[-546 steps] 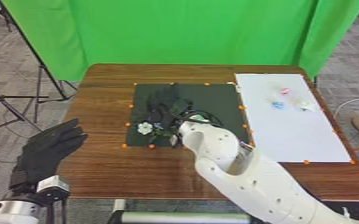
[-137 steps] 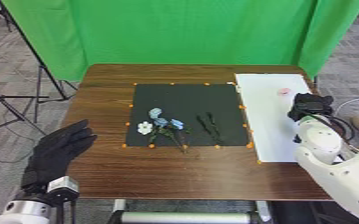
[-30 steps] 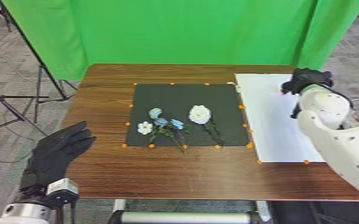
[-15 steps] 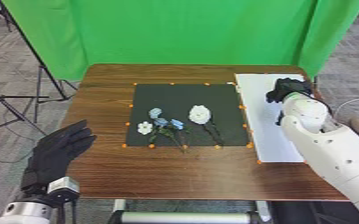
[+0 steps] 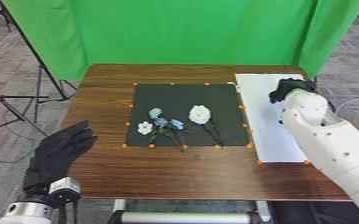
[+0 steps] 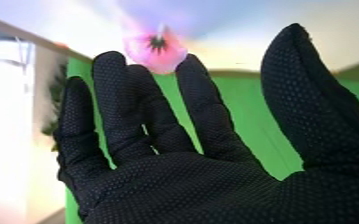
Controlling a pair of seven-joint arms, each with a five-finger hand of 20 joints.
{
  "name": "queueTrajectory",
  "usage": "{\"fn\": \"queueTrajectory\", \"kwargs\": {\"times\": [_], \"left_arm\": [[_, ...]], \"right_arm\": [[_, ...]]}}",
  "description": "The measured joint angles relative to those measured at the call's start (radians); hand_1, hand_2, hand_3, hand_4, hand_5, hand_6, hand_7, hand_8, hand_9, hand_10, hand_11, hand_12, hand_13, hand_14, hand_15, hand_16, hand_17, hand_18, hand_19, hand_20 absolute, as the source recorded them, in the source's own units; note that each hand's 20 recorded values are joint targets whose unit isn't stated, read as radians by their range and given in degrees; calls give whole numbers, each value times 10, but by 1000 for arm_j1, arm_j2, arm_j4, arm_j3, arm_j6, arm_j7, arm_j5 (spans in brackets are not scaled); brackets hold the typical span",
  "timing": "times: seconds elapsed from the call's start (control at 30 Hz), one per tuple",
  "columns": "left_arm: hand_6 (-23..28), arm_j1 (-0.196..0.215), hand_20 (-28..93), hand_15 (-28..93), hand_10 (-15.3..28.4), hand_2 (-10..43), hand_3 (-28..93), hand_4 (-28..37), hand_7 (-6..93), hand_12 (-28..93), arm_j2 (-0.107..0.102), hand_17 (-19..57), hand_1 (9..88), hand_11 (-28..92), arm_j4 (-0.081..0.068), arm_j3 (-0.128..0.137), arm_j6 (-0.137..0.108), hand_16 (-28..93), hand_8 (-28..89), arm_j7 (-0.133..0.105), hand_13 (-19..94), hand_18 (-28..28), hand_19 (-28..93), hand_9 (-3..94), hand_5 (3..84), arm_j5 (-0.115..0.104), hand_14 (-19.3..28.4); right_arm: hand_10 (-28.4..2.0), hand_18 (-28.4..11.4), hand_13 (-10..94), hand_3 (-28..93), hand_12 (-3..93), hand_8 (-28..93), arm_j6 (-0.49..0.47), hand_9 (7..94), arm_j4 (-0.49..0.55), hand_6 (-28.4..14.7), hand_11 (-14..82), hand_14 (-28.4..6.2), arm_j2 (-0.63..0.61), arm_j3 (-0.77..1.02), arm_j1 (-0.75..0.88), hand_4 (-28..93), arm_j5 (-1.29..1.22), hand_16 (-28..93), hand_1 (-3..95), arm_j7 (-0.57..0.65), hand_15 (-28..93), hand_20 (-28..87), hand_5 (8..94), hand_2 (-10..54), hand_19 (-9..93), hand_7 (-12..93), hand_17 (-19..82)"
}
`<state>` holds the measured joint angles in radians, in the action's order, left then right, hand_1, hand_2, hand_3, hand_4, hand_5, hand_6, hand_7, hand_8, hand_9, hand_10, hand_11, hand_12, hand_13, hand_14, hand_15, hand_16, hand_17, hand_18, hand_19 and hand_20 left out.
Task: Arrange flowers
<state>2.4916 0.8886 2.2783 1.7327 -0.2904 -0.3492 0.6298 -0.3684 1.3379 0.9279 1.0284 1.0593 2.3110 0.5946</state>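
While the right robot hand (image 5: pixel 293 90) hangs over the far part of the white sheet (image 5: pixel 278 135), its fingers are straight and released, with the thumb apart. Seen from the wrist, this robot hand (image 6: pixel 184 185) wears black fabric with a fine dotted grain; the pink flower (image 6: pixel 162 61), rounded, with a dark, star-shaped middle, lies at the fingertips, contact impossible to tell.

Desk (image 5: pixel 167 175): brown wood grain, rounded corners. Black mat (image 5: pixel 158 95): flat, squarish, left of the sheet, orange dots (image 5: pixel 250 145) about its edges. On the mat's left half: a small lobed white flower (image 5: pixel 145 128), with three blue flowers (image 5: pixel 155 112), ruffled, to its right, thin dark stems running near. Right of these: a large white flower (image 5: pixel 199 114), oval, textured, stem toward the near edge.

Left robot hand (image 5: pixel 55 155): released, fingers extended, at the desk's left side. Beyond the desk: green cloth (image 5: pixel 184 35), hanging in folds.
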Motion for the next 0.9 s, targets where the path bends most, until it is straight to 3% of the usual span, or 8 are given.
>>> {"fn": "queueTrajectory", "kwargs": {"times": [0.2, 0.3, 0.4, 0.43, 0.53, 0.57, 0.7, 0.9], "left_arm": [[140, -1, 107, 578, 225, 62, 822, -122, 129, 84, -1, -96, 279, 353, -2, -4, 0, -127, -82, -4, 277, 214, 584, 381, 459, -1, 284], [141, -4, 107, 578, 225, 61, 822, -122, 128, 85, -2, -96, 279, 354, -3, -7, 0, -127, -82, -4, 277, 214, 584, 380, 459, -1, 284], [140, -9, 107, 578, 225, 62, 822, -121, 130, 84, -2, -96, 279, 353, -5, -10, 1, -127, -82, -1, 277, 214, 584, 380, 458, -1, 284], [140, -11, 107, 579, 225, 62, 822, -121, 130, 84, -2, -96, 279, 353, -6, -10, 2, -126, -83, 1, 277, 214, 584, 381, 459, -1, 284], [141, -13, 107, 579, 225, 61, 822, -121, 131, 84, -2, -96, 280, 354, -6, -10, 5, -126, -83, 3, 277, 214, 584, 381, 460, 0, 284], [140, -14, 107, 579, 225, 61, 822, -121, 131, 84, -2, -96, 279, 354, -6, -10, 6, -126, -83, 4, 277, 214, 584, 381, 459, 0, 284], [140, -15, 108, 580, 225, 61, 822, -121, 130, 84, -1, -96, 279, 353, -6, -10, 10, -127, -83, 12, 277, 214, 584, 380, 459, 2, 284], [140, -16, 108, 579, 225, 62, 823, -121, 130, 84, -1, -96, 279, 355, -7, -9, 14, -127, -83, 21, 278, 215, 584, 381, 459, 3, 284]], "right_arm": [[-159, -275, 355, 908, 166, -133, 4, 475, -9, -59, 194, -201, 4, 4, 0, -280, -10, 112, 277, 9, 738, 403, 501, -29, 674, 177, 50], [-147, -254, 432, 902, 160, -138, 41, 555, -9, -59, 235, -162, 3, -3, 4, -281, -6, 127, 332, 10, 734, 395, 577, -47, 693, 198, 88], [-147, -240, 476, 891, 160, -141, 94, 607, -12, -53, 252, -138, 1, -11, 10, -282, 3, 177, 378, 14, 707, 378, 621, -60, 708, 211, 122], [-142, -236, 499, 867, 164, -101, 110, 636, -14, -49, 259, -113, 0, -13, 13, -282, 6, 230, 410, 15, 685, 373, 640, -75, 721, 228, 145], [-74, -230, 608, 787, 341, -15, 148, 792, -19, -14, 151, -35, -3, -18, 20, -283, 18, 338, 518, 19, 624, 354, 705, -94, 765, 327, 229], [-63, -229, 636, 781, 363, -6, 162, 817, -21, -3, 155, -26, -6, -22, 24, -283, 29, 357, 529, 19, 613, 355, 724, -95, 771, 342, 246], [-36, -230, 713, 778, 416, 16, 240, 879, -25, 17, 178, -19, -23, -40, 40, -283, 78, 383, 544, 18, 607, 356, 778, -95, 782, 348, 290], [-53, -234, 692, 825, 428, 35, 390, 869, -14, 10, 197, -20, -71, -90, 57, -283, 84, 391, 521, 14, 621, 357, 785, -95, 779, 345, 269]]}}
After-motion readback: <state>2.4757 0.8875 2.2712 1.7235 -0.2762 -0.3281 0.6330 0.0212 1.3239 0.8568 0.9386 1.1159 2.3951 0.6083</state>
